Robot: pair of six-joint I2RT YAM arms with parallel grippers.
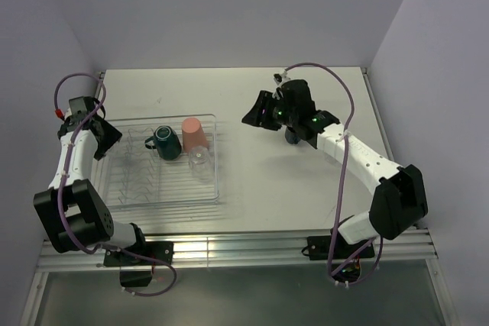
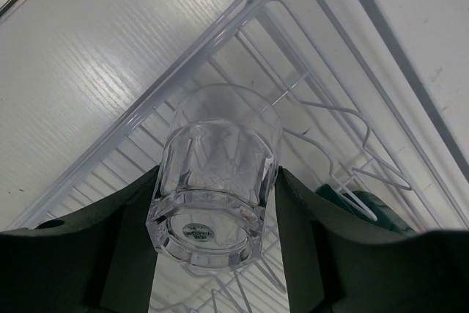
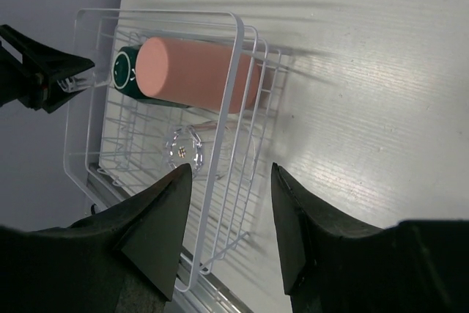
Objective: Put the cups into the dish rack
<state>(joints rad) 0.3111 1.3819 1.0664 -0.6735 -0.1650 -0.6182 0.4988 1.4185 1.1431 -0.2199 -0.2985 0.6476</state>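
The transparent wire dish rack lies on the left of the table. In it are a dark teal mug, a salmon-pink tumbler and a small clear glass, all mouth down. My left gripper hangs over the rack's left end, shut on another clear glass whose base faces the camera. My right gripper is open and empty over bare table right of the rack; its view shows the tumbler, mug and glass. A dark thing sits mostly hidden under the right arm.
The rack's raised rim runs just beyond the held glass, and the teal mug shows to its right. Walls close the table at the back and both sides. A metal rail runs along the near edge.
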